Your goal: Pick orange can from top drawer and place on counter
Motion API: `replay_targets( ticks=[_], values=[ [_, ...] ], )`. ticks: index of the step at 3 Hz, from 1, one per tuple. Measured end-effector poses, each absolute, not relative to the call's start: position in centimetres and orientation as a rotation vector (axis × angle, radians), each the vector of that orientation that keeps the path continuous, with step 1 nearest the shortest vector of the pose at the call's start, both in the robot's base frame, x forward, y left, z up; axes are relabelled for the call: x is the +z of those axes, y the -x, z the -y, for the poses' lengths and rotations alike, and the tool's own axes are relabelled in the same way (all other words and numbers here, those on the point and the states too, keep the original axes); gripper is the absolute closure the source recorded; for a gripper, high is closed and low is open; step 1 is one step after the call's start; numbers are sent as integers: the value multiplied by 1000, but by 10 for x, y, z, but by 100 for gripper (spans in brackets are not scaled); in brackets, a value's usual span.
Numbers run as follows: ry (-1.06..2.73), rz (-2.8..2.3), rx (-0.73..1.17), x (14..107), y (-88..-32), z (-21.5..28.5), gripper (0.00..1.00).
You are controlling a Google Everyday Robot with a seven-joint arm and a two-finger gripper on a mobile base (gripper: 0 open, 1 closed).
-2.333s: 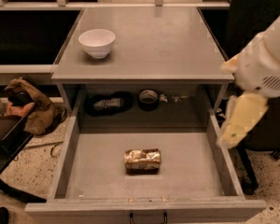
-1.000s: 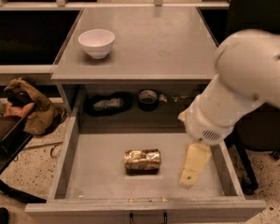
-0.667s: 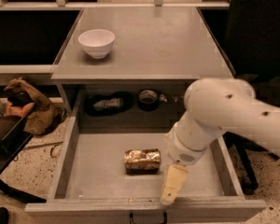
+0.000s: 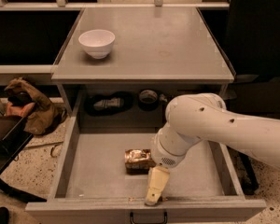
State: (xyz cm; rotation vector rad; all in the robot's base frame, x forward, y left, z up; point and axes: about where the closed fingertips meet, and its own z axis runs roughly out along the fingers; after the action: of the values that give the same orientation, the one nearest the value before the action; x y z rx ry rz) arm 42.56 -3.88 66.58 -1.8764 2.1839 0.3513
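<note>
The orange can (image 4: pixel 137 160) lies on its side on the floor of the open top drawer (image 4: pixel 93 171), near the middle. My gripper (image 4: pixel 154 190) hangs down inside the drawer at the front, just right of and in front of the can, its tip near the drawer's front wall. The white arm reaches in from the right and covers the can's right end. The counter (image 4: pixel 168 41) lies above the drawer.
A white bowl (image 4: pixel 97 43) stands on the counter's left side. At the back of the drawer lie a dark flat object (image 4: pixel 107 103) and a black tape roll (image 4: pixel 148 98). A brown bag (image 4: pixel 30 108) lies on the floor at left.
My arm has swung from the drawer's right side leftwards and down into the drawer, bringing the gripper close to the can's right end. The can has not moved.
</note>
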Motion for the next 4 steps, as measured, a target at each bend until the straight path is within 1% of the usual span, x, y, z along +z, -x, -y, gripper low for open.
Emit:
replay_targets(
  ticks=[2,4],
  values=[
    [1843,-2067,301,711,-465,11,0],
    [1825,-2068,402,656,-465,-9,0]
  ],
)
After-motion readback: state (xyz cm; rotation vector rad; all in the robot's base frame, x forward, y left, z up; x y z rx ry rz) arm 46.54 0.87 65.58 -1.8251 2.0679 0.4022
